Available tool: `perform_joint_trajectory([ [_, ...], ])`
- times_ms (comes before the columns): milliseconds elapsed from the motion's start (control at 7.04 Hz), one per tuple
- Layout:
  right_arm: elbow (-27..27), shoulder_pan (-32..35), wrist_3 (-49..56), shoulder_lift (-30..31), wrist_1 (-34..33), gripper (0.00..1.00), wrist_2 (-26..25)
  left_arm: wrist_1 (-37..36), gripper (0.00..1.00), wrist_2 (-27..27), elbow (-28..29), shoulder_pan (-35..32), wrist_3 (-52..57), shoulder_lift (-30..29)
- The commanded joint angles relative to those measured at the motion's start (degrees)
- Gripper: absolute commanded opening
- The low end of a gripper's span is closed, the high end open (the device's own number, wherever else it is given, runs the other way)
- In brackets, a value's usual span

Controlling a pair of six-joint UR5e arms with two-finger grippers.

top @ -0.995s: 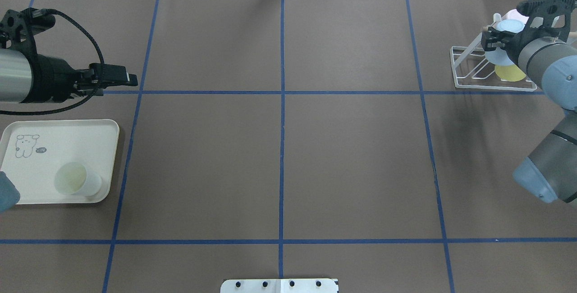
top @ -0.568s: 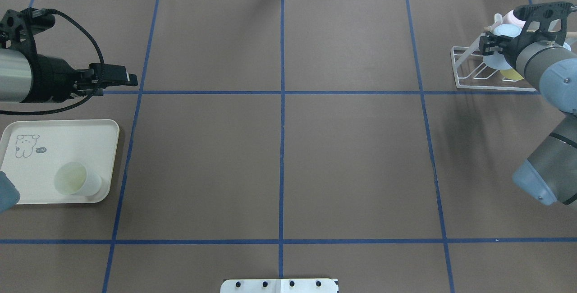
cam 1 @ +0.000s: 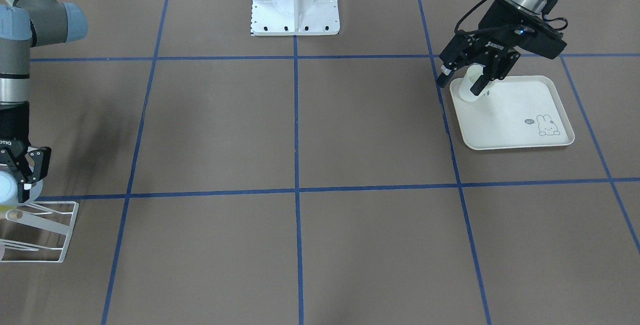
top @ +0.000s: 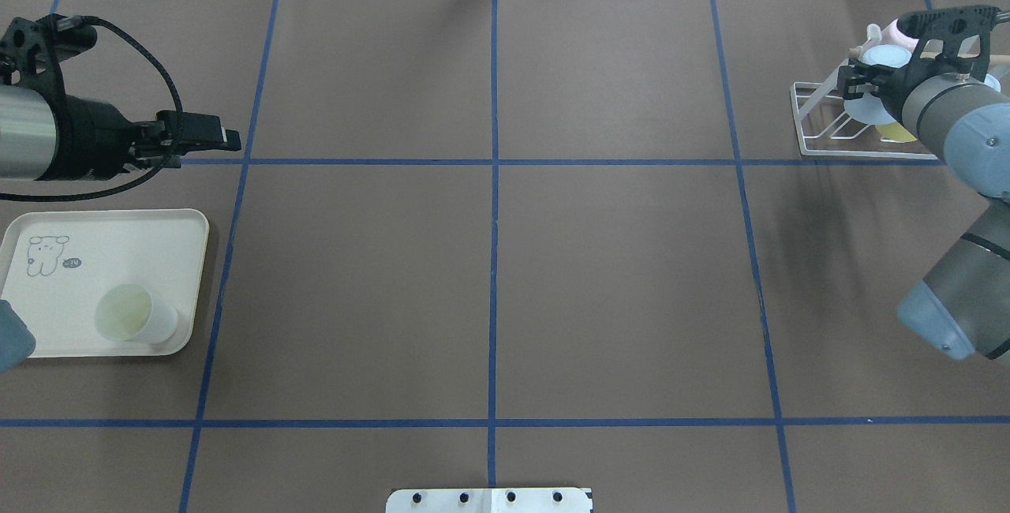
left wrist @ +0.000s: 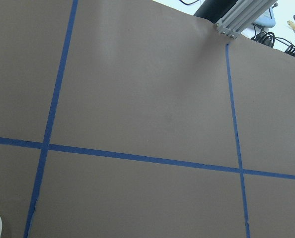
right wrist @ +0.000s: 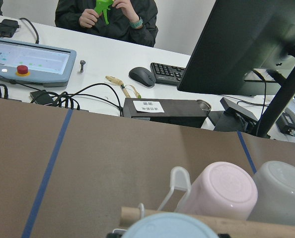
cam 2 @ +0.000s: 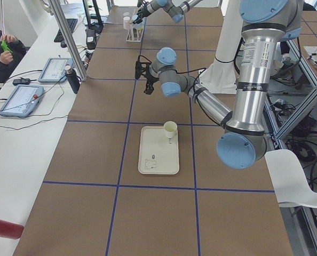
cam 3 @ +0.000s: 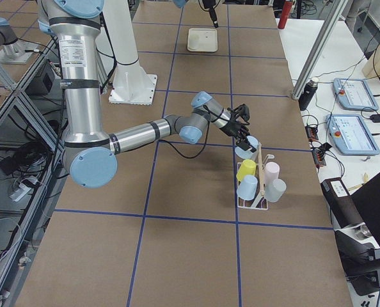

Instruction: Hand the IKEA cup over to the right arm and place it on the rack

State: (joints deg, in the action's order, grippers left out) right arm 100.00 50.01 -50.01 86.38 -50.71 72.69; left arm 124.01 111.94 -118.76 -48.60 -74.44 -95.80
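— Across the brown surface [top: 615, 284] with its blue tape grid, what holds what?

— Largest container first: the cream tray [top: 158, 233], on the robot's left side. One pale cup [top: 130, 314] stands upright in a corner of it, mouth up. Nothing shows inside the cup.

— And the left pincer [cam 1: 460, 85]?

— It hangs above the surface, apart from that cup. Its fingers are spread and grip nothing.

— The rack [top: 852, 153]?

— White wire, at the far end of the surface on the robot's right. Four cups sit tilted on it, mouths downward: a yellow cup [cam 3: 245, 169], a second blue cup [cam 3: 247, 188], a pink cup [cam 3: 272, 171] and a greyish-white cup [cam 3: 277, 189].

— Where is the task's cup?

— The light blue cup [cam 3: 251, 145] is clamped in the right pincer [cam 1: 24, 187], at the top of the rack by the wooden peg [right wrist: 247, 225], above the other four.

— Any writing?

— White ROBOTIQ lettering [cam 1: 495, 45] on the left pincer's body. The tray carries a rabbit drawing [cam 1: 547, 126] beside a small bubble, whose text is too small to read.
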Motion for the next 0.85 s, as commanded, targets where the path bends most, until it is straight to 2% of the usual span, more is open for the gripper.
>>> perform_joint_trajectory([
  [0,0.11,0.00,0.00,-0.34,0.09,0.00,0.09,0.00,1.00,0.03,0.02,0.00,0.00,0.00],
  [710,-1.46,-0.09,-0.09,-0.25,0.00,0.00,0.09,0.00,1.00,0.03,0.02,0.09,0.00,-0.09],
])
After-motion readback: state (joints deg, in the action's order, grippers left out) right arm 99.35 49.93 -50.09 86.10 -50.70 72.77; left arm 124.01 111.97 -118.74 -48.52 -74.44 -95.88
